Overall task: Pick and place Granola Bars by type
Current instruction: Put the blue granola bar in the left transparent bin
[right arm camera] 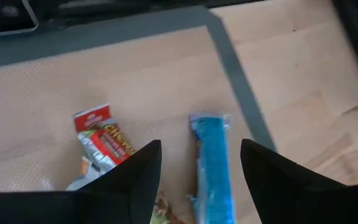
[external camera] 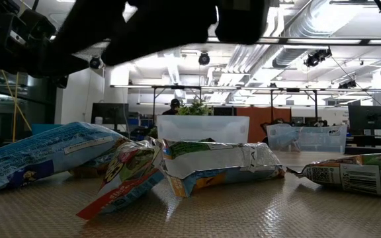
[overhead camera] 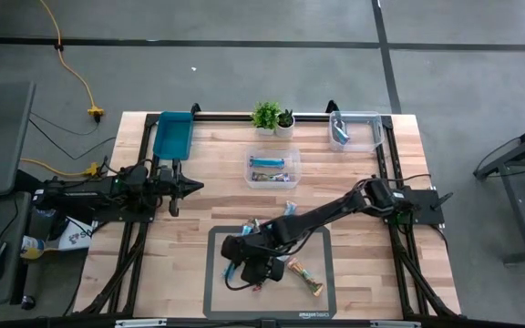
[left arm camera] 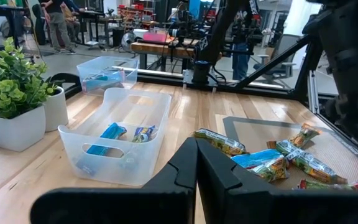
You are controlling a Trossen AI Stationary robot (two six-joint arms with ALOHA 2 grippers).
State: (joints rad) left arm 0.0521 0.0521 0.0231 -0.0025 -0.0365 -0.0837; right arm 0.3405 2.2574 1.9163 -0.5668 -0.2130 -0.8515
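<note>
Your right hand hangs released over the mat at the tabletop's six o'clock, fingers straddling a light blue granola bar — lined up for a pinch across its width. Your left hand waits clenched at nine o'clock — clear of the work.

A wooden table carries a grey-bordered mat at its six o'clock edge. Along the twelve o'clock edge stand a blue tray toward ten o'clock, two small potted plants at twelve and a clear bin toward two. Another clear bin sits near the table's middle, just inward of the plants.
</note>
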